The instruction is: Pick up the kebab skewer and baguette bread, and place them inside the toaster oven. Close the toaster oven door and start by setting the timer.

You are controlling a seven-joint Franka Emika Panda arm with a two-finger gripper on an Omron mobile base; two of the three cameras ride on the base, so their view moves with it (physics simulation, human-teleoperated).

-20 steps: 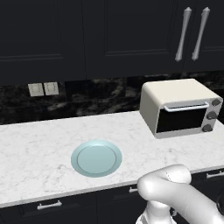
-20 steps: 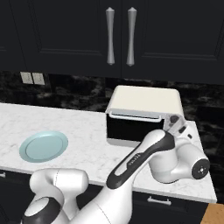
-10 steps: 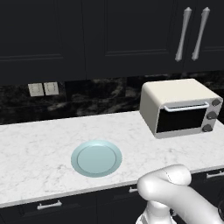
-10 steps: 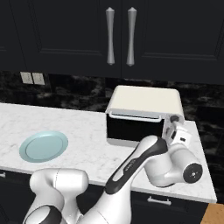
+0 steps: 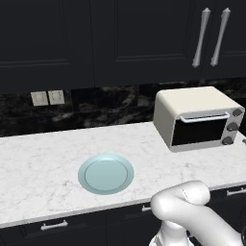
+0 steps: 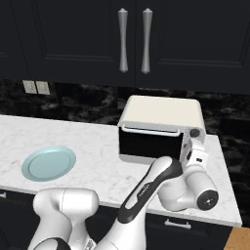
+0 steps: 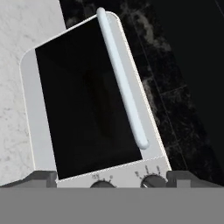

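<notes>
Arm pose: base link rises at the lower edge of the right base view, forearm runs up and right over the counter (image 6: 97,141) front edge, elbow bent low; wrist turns up toward the oven (image 6: 161,129) front, right side. The gripper (image 6: 188,149) sits just in front of the oven's knob column, near the counter's right end. Hand cam is rolled approx. a quarter turn: oven door (image 7: 87,105) appears sideways, handle (image 7: 122,78) running top to lower right.

Jaws: spread wide, released, holding nothing. Both fingertips (image 7: 41,178) stand apart at the lower edge of the hand view, flanking two knobs (image 7: 153,180). Contact w/ knobs: cannot tell.

Oven: stands at the counter's back right, against the backsplash. Door is shut, glass dark; interior not readable through it. Handle bar lies along the door's top edge.

Skewer, bread: location cannot be told from these views.

Plate (image 5: 105,174): pale blue, bare, near the counter's front edge, centre-left, well apart from oven. Wall outlets (image 5: 47,98) on backsplash, left. Upper cabinets (image 6: 132,41) w/ two vertical pulls above oven.
</notes>
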